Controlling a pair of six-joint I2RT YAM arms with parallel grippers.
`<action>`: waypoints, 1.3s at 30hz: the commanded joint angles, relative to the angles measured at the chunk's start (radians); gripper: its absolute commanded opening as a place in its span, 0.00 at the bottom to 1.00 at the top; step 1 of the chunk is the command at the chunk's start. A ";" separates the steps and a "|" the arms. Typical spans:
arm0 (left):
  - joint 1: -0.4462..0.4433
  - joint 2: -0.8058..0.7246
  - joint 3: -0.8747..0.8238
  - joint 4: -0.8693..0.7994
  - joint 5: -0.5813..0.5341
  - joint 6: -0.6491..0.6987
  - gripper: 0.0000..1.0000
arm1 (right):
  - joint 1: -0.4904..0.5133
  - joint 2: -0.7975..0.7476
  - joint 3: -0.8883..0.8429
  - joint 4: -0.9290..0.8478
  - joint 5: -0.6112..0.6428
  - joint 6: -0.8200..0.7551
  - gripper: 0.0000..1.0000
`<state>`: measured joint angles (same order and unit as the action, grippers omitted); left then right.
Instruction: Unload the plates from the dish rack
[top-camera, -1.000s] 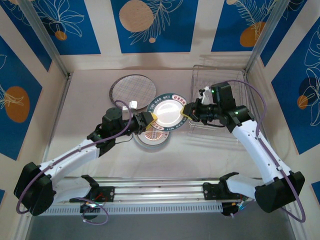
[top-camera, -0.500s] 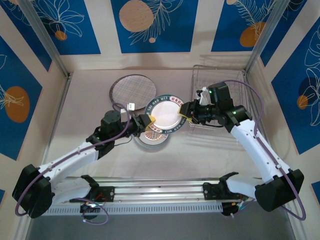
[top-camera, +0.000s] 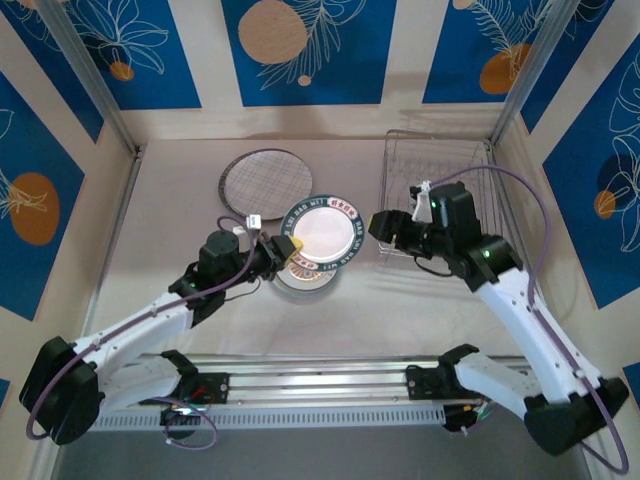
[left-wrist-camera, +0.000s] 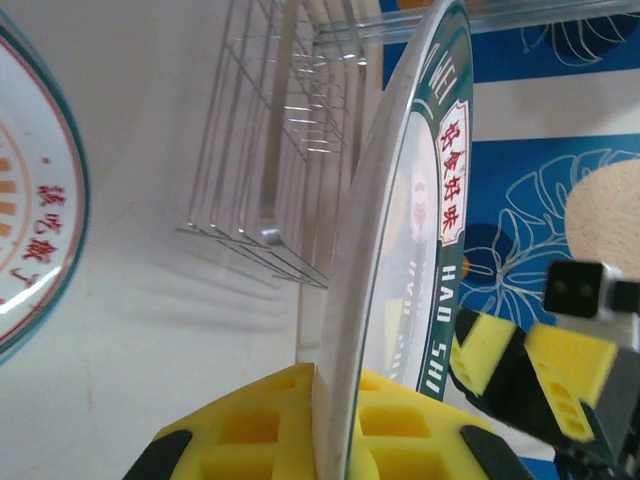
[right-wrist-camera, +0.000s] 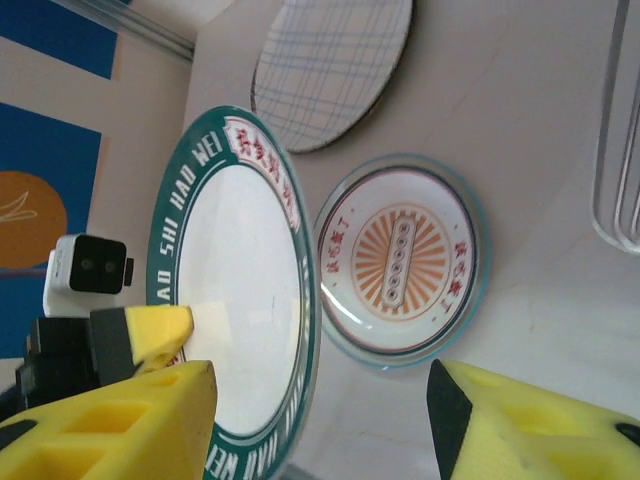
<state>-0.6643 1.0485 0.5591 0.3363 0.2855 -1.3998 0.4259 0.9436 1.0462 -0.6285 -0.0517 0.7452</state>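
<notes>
A: Holding the green-rimmed plate with the left gripper alone now, pads clamped on the near-left rim, raised above the table.

B: And the right gripper?

A: Let go within the last second. Was pinching the opposite rim a moment ago. Now spread wide with nothing between the fingers, drawn back just beside the plate on the side of the dish rack.

B: So handed over?

A: Looks that way. Taken from the rack side, passed across, and now hanging over the sunburst plate lying flat on the table. Well clear of the crosshatched plate, flat further back.

B: Meaning what for the task?

A: Leaves only the set-down for this one, probably onto the sunburst plate or beside it. Frees the right gripper to go back to the rack for another if needed. Hard to tell through the wires.

B: Anything to watch?

A: Gripped by one edge only. Better to lower slowly and level out first, so as not to clip the plate beneath.
</notes>
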 joint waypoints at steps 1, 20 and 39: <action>-0.005 -0.030 -0.020 0.008 -0.060 0.030 0.00 | 0.020 -0.109 -0.120 0.138 0.112 -0.131 0.59; -0.011 0.076 -0.083 -0.095 -0.271 0.098 0.00 | 0.058 -0.405 -0.375 0.341 -0.138 -0.601 0.70; -0.022 0.252 -0.084 -0.058 -0.250 0.096 0.00 | 0.057 -0.406 -0.393 0.318 -0.123 -0.609 0.70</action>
<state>-0.6773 1.2884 0.4736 0.2241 0.0353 -1.3251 0.4782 0.5461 0.6647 -0.3069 -0.1658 0.1425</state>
